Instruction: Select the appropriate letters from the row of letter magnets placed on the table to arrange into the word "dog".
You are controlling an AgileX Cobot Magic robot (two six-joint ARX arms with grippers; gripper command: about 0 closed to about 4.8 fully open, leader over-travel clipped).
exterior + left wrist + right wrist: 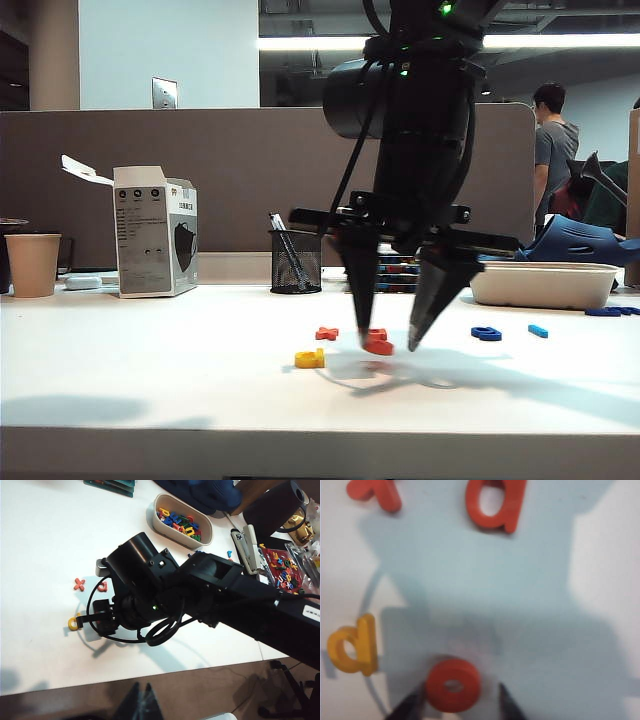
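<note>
The right claw (pixel 392 345) points down at the bench (pixel 150 380), jaws apart, tips astride the red ring (pixel 453 685). A gap shows on one side of the ring, which tilts against the other finger just above the bench, so nothing is gripped. Just beside the ring lies the yellow letter (pixel 353 645), and a little beyond them a red-orange "a" (pixel 495 504) and the red-orange cross (pixel 327 333). Further right on the bench sit the dark blue letter (pixel 486 333) and the light blue bar (pixel 538 331), apart from the claw. Behind them stands a white tray (pixel 545 285). The left claw is shut on nothing.
</note>
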